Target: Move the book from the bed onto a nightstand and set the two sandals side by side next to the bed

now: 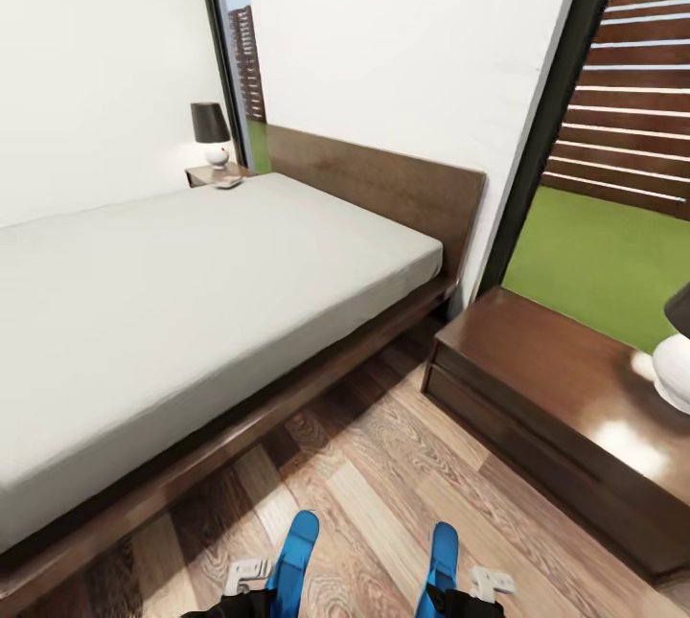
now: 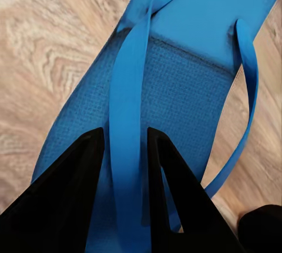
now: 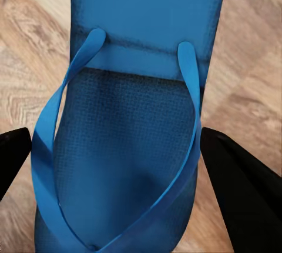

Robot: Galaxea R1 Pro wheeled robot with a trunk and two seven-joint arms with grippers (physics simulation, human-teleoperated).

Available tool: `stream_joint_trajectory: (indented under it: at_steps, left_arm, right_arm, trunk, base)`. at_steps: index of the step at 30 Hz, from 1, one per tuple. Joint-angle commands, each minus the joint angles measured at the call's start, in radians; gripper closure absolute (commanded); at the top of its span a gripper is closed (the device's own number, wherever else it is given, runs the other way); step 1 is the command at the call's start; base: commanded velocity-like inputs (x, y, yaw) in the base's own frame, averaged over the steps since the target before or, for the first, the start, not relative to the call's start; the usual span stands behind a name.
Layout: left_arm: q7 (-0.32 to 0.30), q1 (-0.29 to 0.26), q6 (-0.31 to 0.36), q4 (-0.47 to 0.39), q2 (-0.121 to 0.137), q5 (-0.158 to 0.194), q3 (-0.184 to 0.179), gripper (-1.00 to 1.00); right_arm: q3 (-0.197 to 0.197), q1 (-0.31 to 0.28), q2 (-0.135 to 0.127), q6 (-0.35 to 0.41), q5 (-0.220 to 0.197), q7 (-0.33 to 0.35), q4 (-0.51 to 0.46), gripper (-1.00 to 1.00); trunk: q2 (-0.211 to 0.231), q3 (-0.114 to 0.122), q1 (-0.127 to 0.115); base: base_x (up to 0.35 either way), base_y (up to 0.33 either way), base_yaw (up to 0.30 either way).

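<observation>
At the bottom of your head view, your two arms carry the sandals over the wood-plank floor [image 1: 383, 484] beside the bed [image 1: 192, 292]. Your left end effector [image 2: 125, 147] has its dark fingers [image 2: 70, 188] pinched on one thin blue strap of the left sandal [image 1: 295, 546], the sole hanging just beyond. Your right end effector [image 3: 114, 147] is spread wide, one finger [image 3: 241, 188] on either side of the right sandal [image 1: 443, 551]; you cannot tell from these views whether the pads touch it. The two sandals point the same way, apart from each other, heels toward the gap between the bed and the near nightstand [image 1: 556, 398].

That nightstand sits just beside the bed's headboard end, its glossy top carrying a white lamp base [image 1: 674, 369] at your right edge. Across the mattress, the far nightstand [image 1: 216, 175] holds a dark-shaded lamp [image 1: 211, 131] and a small flat object [image 1: 229, 183], too small to identify.
</observation>
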Motion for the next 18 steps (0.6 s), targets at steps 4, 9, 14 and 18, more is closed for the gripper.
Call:
stream_joint_trajectory:
  at_steps: [4, 9, 14, 18]
  left_arm:
    - [-0.004, -0.001, -0.003, 0.002, 0.000, 0.003, -0.001, 1.00]
    - [-0.004, -0.001, -0.003, 0.002, 0.000, 0.003, -0.001, 1.00]
    - [-0.004, -0.001, -0.003, 0.002, 0.000, 0.003, -0.001, 1.00]
    - [-0.004, -0.001, -0.003, 0.002, 0.000, 0.003, -0.001, 1.00]
  right_arm:
    - [-0.008, 0.000, 0.000, -0.001, -0.003, 0.007, 0.001, 1.00]
    - [-0.008, 0.000, 0.000, -0.001, -0.003, 0.006, 0.001, 1.00]
    - [-0.008, 0.000, 0.000, -0.001, -0.004, 0.006, 0.001, 1.00]
    - [-0.008, 0.000, 0.000, -0.001, -0.003, 0.006, 0.001, 1.00]
  trunk:
    - [0.000, -0.001, 0.000]
    - [0.000, -0.001, 0.000]
    - [0.000, -0.001, 0.000]
    - [0.000, -0.001, 0.000]
  base:
    - [0.000, 0.000, 0.287]
    - [0.000, 0.000, 0.287]
    - [0.000, 0.000, 0.287]
    - [0.000, 0.000, 0.287]
